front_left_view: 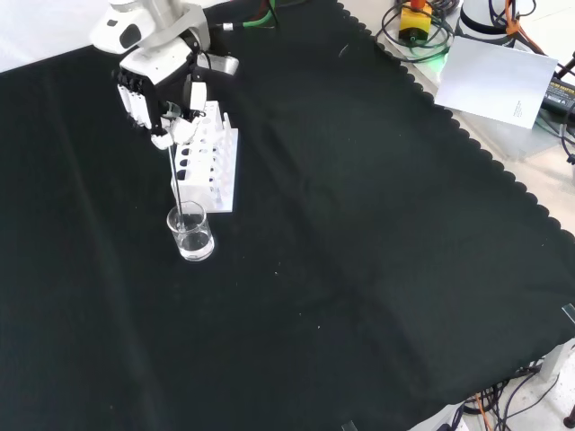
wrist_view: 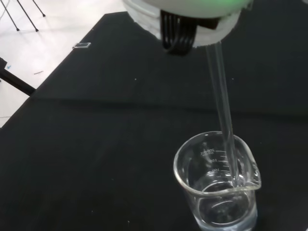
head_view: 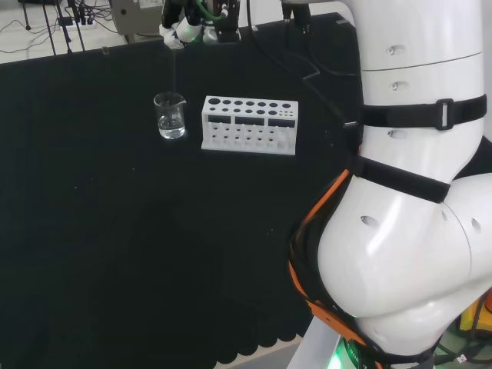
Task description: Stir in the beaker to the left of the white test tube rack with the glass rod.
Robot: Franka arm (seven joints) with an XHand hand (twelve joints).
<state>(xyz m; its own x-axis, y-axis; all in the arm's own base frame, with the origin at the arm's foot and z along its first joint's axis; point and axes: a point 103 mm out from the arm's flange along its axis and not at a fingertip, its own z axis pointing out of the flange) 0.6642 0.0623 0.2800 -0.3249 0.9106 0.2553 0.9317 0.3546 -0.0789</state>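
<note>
Beaker (wrist_view: 217,185) sits closest in the wrist view: clear glass, printed graduations on the wall, a shallow layer of clear liquid at the bottom. Rod (wrist_view: 222,110) enters it at a slight tilt, passing inside the rim on the spout side, lower end down near the liquid; whether the tip touches the bottom cannot be told.

Front view: beaker (front_left_view: 190,233) stands on the black cloth (front_left_view: 359,224), just near of the white rack (front_left_view: 211,162) and apart from it. Rod (front_left_view: 174,175) rises from the beaker up to the hand (front_left_view: 148,94). Fingers (front_left_view: 171,133) are curled, pinching the rod's upper end; hand is above the beaker, not over the rack.

Head view: beaker (head_view: 170,115) is left of the rack (head_view: 249,124), a small gap between them. Hand (head_view: 181,31) is at the far edge of the cloth, above the beaker; rod (head_view: 174,73) shows faintly below it.
</note>
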